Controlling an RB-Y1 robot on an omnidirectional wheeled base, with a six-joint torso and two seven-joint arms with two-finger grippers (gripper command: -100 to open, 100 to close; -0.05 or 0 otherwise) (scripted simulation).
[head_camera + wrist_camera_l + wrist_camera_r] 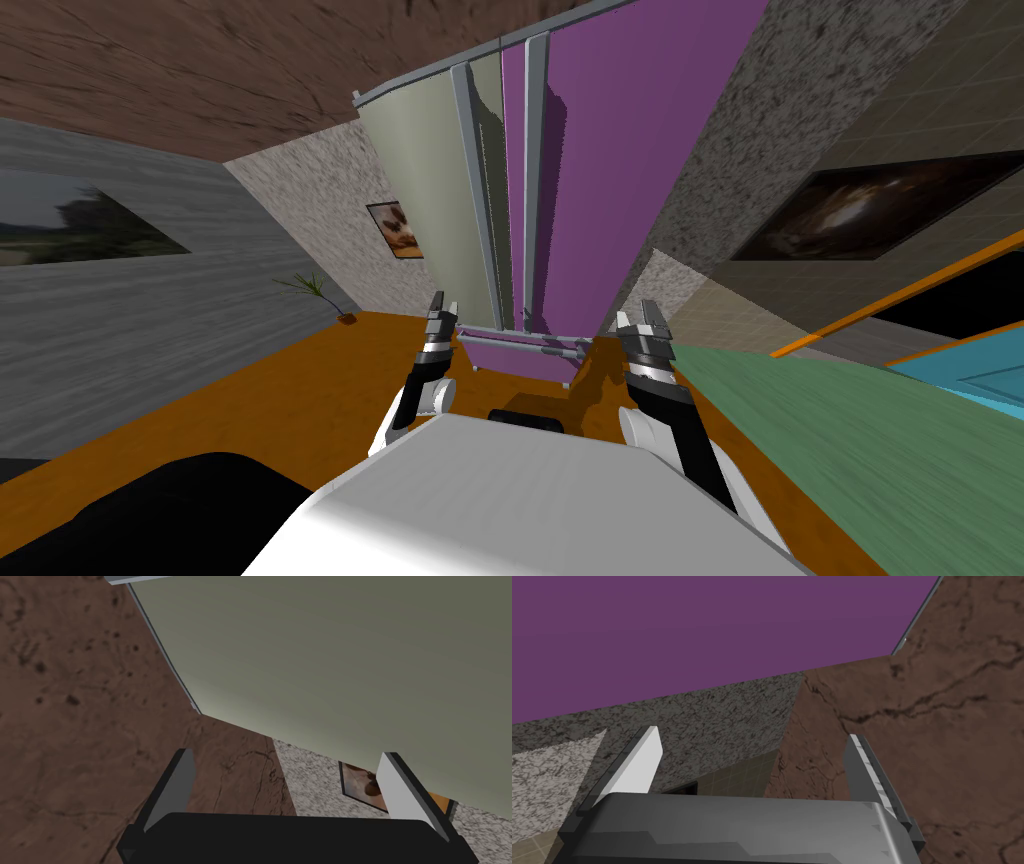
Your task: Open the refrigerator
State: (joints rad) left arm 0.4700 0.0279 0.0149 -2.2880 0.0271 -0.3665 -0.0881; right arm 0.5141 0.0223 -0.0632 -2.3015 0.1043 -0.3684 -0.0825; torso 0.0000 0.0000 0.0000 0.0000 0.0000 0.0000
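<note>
Orange floor (300,400) before purple refrigerator (590,200)

Right gripper (752,735) spread open, facing the purple refrigerator door (712,636).
The two light fingers (639,763) rise from the grey gripper body, well apart, with nothing between them. The door is a flat, unmarked plane beyond the fingertips, apart from them, with a thin grey edge strip (919,616) along one side. A dark speckled wall (722,711) lies between door and fingers. A brown cracked surface (937,726) borders the strip and passes behind one finger. A beige tiled patch (737,781) shows just above the gripper body.
</note>
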